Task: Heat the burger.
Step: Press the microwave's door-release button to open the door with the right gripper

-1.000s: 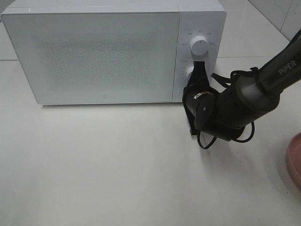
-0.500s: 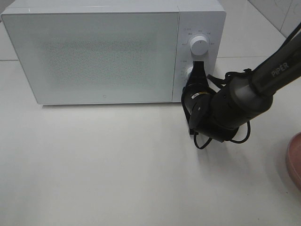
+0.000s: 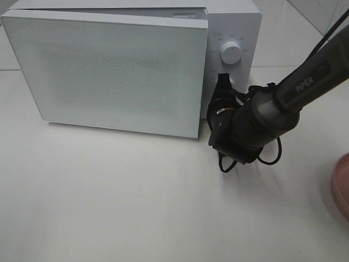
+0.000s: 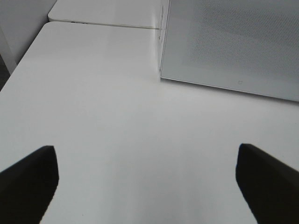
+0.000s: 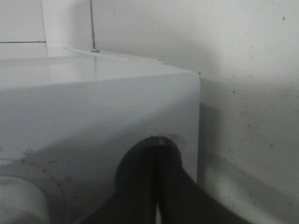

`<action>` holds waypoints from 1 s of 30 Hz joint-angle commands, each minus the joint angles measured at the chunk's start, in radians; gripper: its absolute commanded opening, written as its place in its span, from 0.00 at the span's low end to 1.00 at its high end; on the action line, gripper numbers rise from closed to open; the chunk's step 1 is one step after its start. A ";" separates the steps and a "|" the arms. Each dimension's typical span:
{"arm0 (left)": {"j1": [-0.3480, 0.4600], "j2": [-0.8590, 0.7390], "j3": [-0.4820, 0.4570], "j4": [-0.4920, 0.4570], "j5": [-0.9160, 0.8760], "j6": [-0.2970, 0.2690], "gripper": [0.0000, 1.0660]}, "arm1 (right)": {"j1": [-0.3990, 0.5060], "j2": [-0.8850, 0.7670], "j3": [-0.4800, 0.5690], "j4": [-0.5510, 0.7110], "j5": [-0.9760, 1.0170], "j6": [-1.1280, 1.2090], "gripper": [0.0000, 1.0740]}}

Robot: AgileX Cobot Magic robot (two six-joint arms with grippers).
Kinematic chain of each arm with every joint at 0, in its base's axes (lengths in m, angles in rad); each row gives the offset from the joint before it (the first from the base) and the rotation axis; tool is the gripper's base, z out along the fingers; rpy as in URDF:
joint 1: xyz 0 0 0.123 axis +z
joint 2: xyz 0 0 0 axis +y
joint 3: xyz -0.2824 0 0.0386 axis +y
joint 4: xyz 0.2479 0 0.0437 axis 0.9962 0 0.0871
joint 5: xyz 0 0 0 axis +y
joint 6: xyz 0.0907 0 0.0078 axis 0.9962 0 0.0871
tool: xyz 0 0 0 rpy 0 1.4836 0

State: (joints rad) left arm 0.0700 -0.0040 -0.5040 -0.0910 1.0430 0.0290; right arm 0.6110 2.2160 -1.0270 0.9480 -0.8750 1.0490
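Currently we see a white microwave (image 3: pixel 234 22) on the tabletop (image 3: pixel 136 207), its door (image 3: pixel 114 71) slightly ajar. Our right gripper (image 3: pixel 222 82), jaws pressed together, meets the control panel just beside the door's edge. Our left gripper (image 4: pixel 147 186) hangs over the tabletop, jaws spread wide. The burger is out of sight

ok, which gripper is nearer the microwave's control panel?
Right. The right gripper is shut against the control panel, below the dial; the left gripper is open over the table, apart from the microwave door.
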 commanded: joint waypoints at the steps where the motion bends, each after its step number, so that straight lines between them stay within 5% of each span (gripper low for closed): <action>1: 0.002 0.000 0.002 -0.009 -0.007 -0.001 0.92 | -0.066 -0.007 -0.124 -0.162 -0.297 -0.015 0.00; 20: 0.002 0.000 0.002 -0.009 -0.007 -0.001 0.92 | -0.072 -0.021 -0.119 -0.160 -0.256 -0.015 0.00; 30: 0.002 0.000 0.002 -0.009 -0.007 -0.001 0.92 | -0.028 -0.086 -0.007 -0.132 -0.143 0.016 0.00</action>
State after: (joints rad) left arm 0.0700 -0.0040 -0.5040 -0.0910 1.0430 0.0290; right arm 0.6070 2.1820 -1.0030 0.9380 -0.8570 1.0440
